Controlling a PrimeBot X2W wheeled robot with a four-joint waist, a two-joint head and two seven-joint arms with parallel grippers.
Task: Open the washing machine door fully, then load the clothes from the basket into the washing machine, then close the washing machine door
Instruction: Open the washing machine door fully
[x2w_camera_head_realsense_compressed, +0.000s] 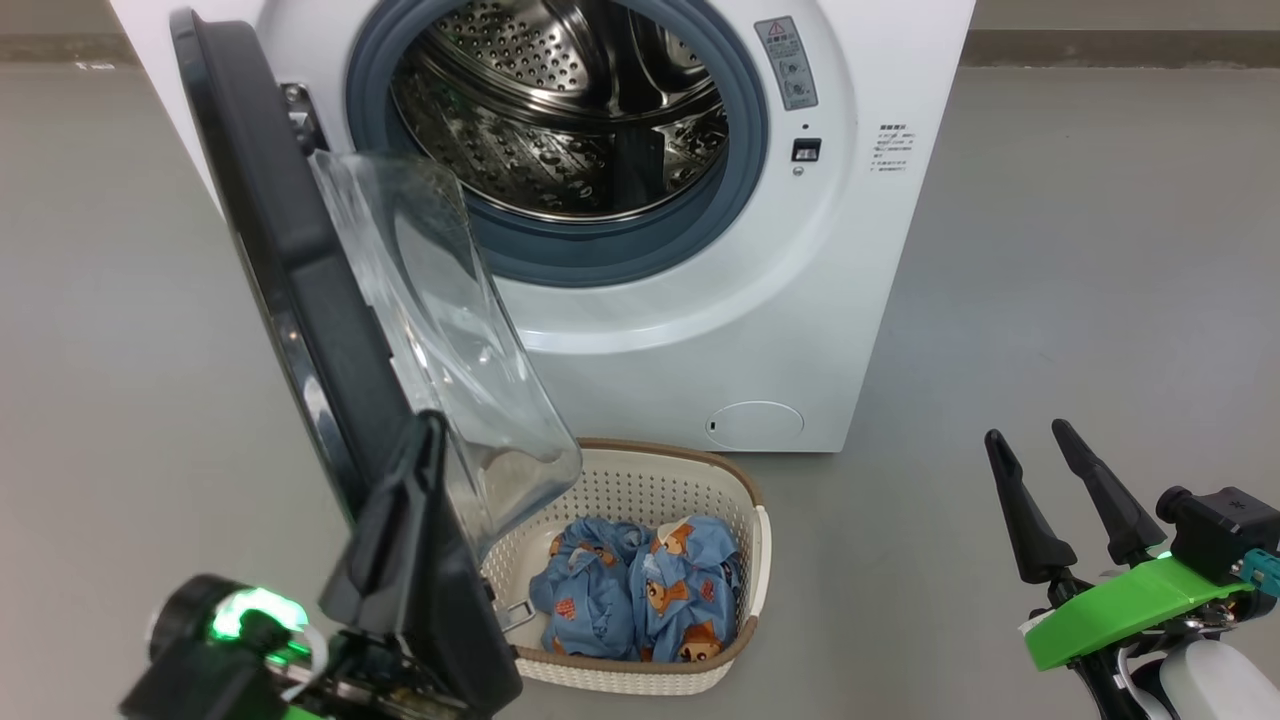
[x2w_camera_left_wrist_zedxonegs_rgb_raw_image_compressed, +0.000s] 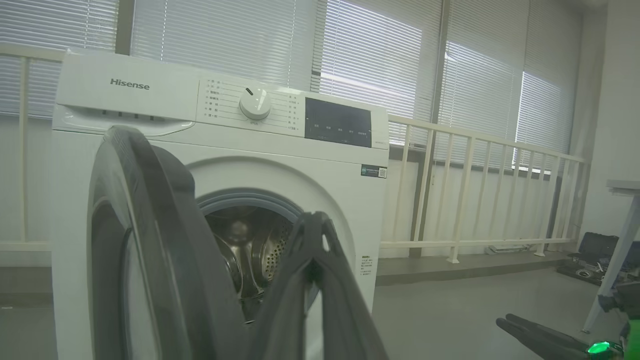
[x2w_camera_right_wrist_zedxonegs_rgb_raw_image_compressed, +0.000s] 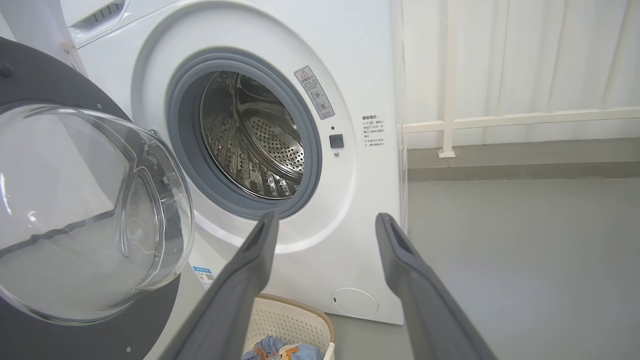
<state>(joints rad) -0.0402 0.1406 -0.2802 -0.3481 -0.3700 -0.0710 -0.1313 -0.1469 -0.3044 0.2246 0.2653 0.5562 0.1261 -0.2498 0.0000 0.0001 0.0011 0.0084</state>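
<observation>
**Holdings at the door-opening step**

1. Washing machine door (x2w_camera_head_realsense_compressed: 265, 200): at 10 o'clock in my head view, swung out but not flat back. Its glass bowl (x2w_camera_head_realsense_compressed: 440, 330) covers the basket's 9 o'clock corner, so I judge the opening unfinished.
2. Left gripper (x2w_camera_head_realsense_compressed: 428, 425): at 7 o'clock, fingers pressed together with nothing between them, tip at the door's lower edge. I cannot confirm contact. I read the closed fingers as a blunt pusher for widening the swing.
3. Right gripper (x2w_camera_head_realsense_compressed: 1027, 435): at 4 o'clock, fingers spread and empty, well apart from everything. It looks parked outside the door's arc, ready for garments.
4. Basket (x2w_camera_head_realsense_compressed: 640, 490): at 6 o'clock, on the floor (x2w_camera_head_realsense_compressed: 1050, 250) just before the washing machine (x2w_camera_head_realsense_compressed: 800, 300), short reach to the opening.
5. Clothes (x2w_camera_head_realsense_compressed: 635, 590): bundled in the basket's bottom, not yet loaded.
6. Drum (x2w_camera_head_realsense_compressed: 560, 110): at 12 o'clock, bare steel.
</observation>
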